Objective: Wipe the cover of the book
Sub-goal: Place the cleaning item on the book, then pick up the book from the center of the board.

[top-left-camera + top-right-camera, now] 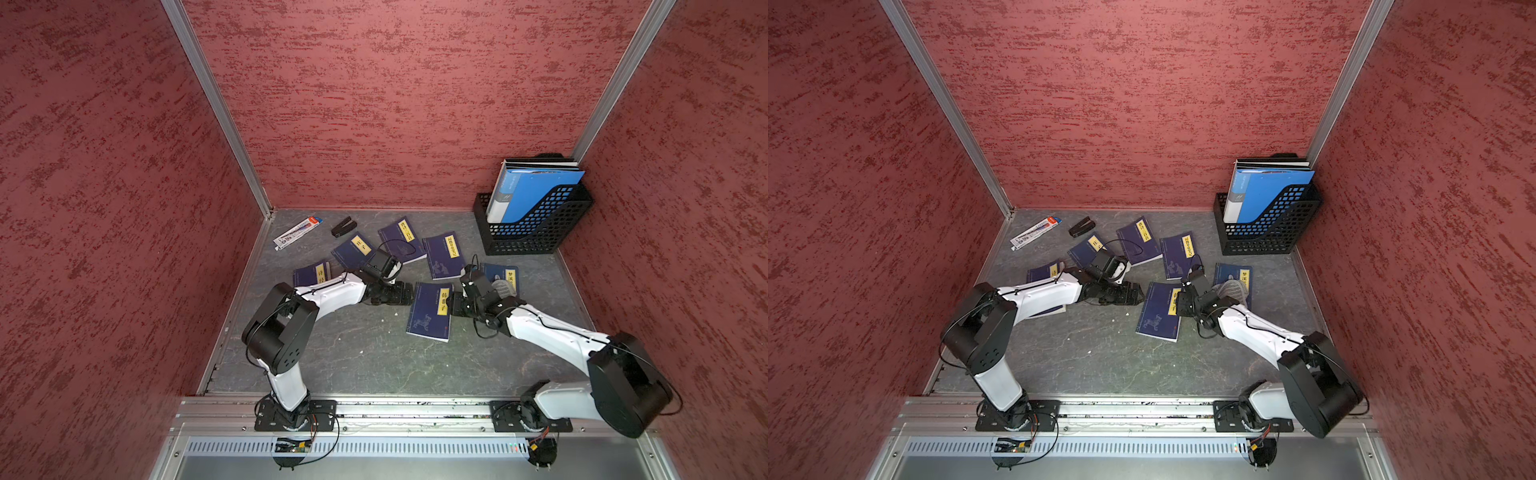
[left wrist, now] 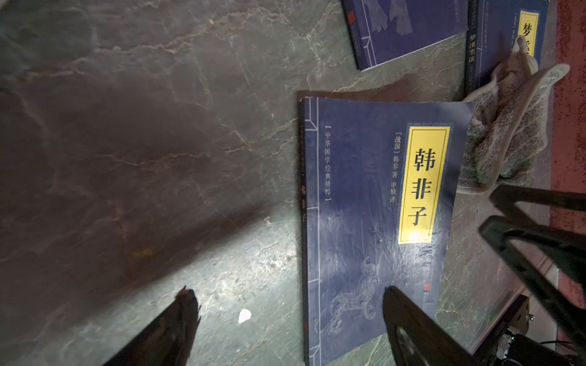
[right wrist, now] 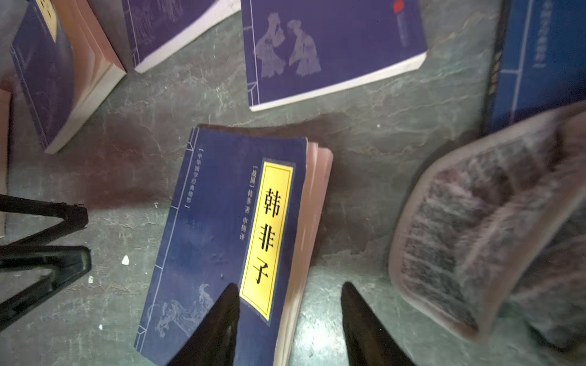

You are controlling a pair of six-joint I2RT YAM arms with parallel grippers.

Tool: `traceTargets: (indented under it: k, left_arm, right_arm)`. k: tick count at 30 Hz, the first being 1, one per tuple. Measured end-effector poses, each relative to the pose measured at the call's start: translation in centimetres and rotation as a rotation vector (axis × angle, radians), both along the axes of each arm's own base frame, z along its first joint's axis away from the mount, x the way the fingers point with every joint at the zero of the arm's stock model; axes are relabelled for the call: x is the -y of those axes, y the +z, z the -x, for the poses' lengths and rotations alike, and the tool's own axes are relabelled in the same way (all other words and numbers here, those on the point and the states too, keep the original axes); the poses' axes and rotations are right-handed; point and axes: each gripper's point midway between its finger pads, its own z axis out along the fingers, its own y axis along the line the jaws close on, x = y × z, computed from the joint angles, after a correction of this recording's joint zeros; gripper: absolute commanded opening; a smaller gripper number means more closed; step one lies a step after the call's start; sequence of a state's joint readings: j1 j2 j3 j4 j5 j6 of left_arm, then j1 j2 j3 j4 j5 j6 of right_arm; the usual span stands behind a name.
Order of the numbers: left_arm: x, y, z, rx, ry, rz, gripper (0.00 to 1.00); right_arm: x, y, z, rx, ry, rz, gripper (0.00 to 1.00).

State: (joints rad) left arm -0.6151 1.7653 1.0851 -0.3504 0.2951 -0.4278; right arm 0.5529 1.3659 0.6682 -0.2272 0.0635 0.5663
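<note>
The book [image 1: 428, 313] [image 1: 1156, 313] is dark blue with a yellow title label and lies flat mid-table; it also shows in the wrist views [image 2: 364, 206] [image 3: 215, 228]. My left gripper [image 1: 409, 293] [image 2: 287, 290] is open, one finger over the cover's lower corner and one over bare table beside the spine. My right gripper [image 1: 451, 307] [image 3: 290, 284] is open across the page edge, one finger over the cover, one over the table. A grey cloth [image 1: 505, 286] [image 2: 507, 126] [image 3: 475, 237] lies crumpled just right of the book, held by neither gripper.
Several more blue books [image 1: 401, 241] lie scattered behind, one [image 1: 498, 272] partly under the cloth. A black mesh file holder [image 1: 536, 232] with blue folders stands back right. A pen box [image 1: 297, 232] and a black stapler [image 1: 343, 226] lie back left. White scraps [image 2: 244, 315] dot the table.
</note>
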Motion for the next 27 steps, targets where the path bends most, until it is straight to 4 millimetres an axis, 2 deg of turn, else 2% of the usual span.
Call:
traceTargets:
  k: [8, 12, 18, 27]
  left_arm:
    - [2.0, -0.8, 0.6, -0.033, -0.022, 0.02, 0.84]
    - [2.5, -1.6, 0.9, -0.064, -0.021, 0.022, 0.77]
    - [2.9, -2.0, 1.1, -0.097, -0.015, 0.036, 0.68]
    - [4.7, -2.2, 1.3, -0.148, -0.043, 0.12, 0.64]
  right_arm:
    - [-0.3, -2.9, 1.0, -0.05, -0.017, -0.022, 0.41]
    - [-0.1, -4.1, 1.3, -0.067, -0.034, -0.025, 0.35]
    - [-0.6, -4.2, 0.6, -0.045, -0.044, -0.049, 0.32]
    - [-0.8, -4.4, 0.6, -0.019, -0.05, -0.092, 0.22]
